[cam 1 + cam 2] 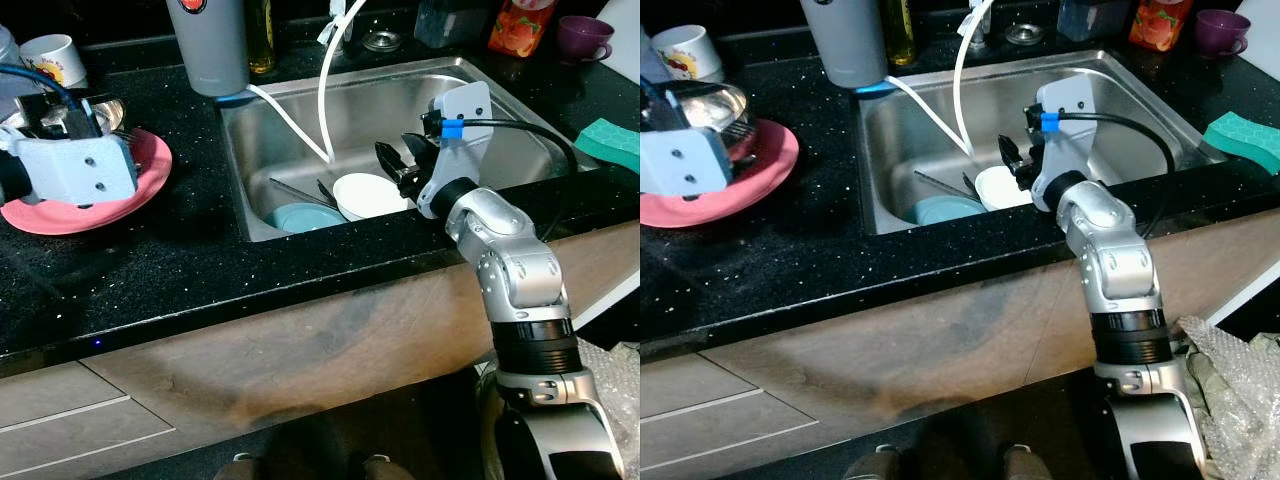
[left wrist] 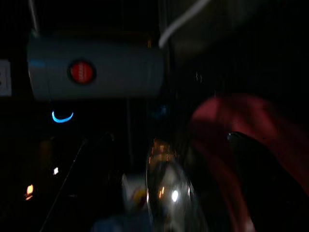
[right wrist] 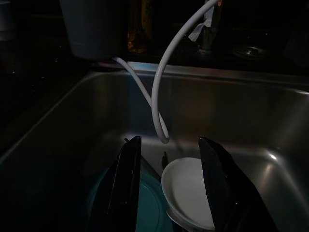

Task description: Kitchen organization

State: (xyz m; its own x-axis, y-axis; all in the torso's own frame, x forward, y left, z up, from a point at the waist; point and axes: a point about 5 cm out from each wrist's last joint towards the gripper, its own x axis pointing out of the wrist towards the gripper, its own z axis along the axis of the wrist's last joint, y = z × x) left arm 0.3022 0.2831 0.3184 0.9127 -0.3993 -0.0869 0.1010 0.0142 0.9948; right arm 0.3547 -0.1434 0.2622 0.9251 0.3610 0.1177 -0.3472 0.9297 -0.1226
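- My right claw [image 1: 398, 165] hangs over the sink [image 1: 500, 110], fingers spread wide and empty, as the right wrist view shows plainly.
- Just beneath it sits a white bowl [image 1: 368, 195], lying partly over a teal plate [image 1: 305, 217] on the sink floor; some dark utensils lie by them, too small to name.
- A white hose [image 1: 325, 90] loops down into the sink just behind the bowl.
- My left claw [image 2: 183, 193] is over the pink plate [image 1: 140, 190] on the black table [image 1: 200, 260]. I cannot tell how its fingers stand; the left wrist view is dark and shows something shiny between them, perhaps metal.
- A grey canister [image 1: 208, 45] stands at the sink's back corner, a purple cup [image 1: 583, 38] and a green sponge [image 1: 612, 142] off to the right.
- I judge the step in hand is the left claw's work at the pink plate.
- To fetch the white bowl later, I would lower the right claw so one finger goes inside the rim and one outside, then close and lift straight up, keeping clear of the hose and not dragging the teal plate along.
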